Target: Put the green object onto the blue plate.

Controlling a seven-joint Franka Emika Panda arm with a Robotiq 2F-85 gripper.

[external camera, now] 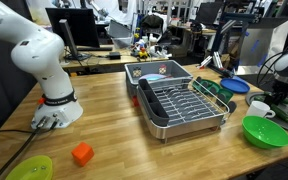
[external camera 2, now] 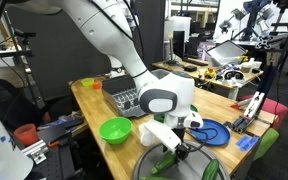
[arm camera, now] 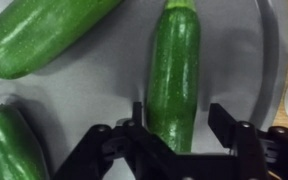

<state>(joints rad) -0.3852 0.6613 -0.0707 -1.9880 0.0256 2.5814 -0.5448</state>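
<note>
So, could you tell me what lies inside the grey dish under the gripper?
In the grey dish, three green vegetables: a long one straddled by the open gripper, a thicker one upper left, a darker one lower left. The gripper hides the long one's end.

green object (arm camera: 174,70): dark green, long, smooth, lying flat on grey dish (arm camera: 246,60) | blue plate (external camera: 234,86): round, shallow, flat on wooden table (external camera: 114,125)
</note>
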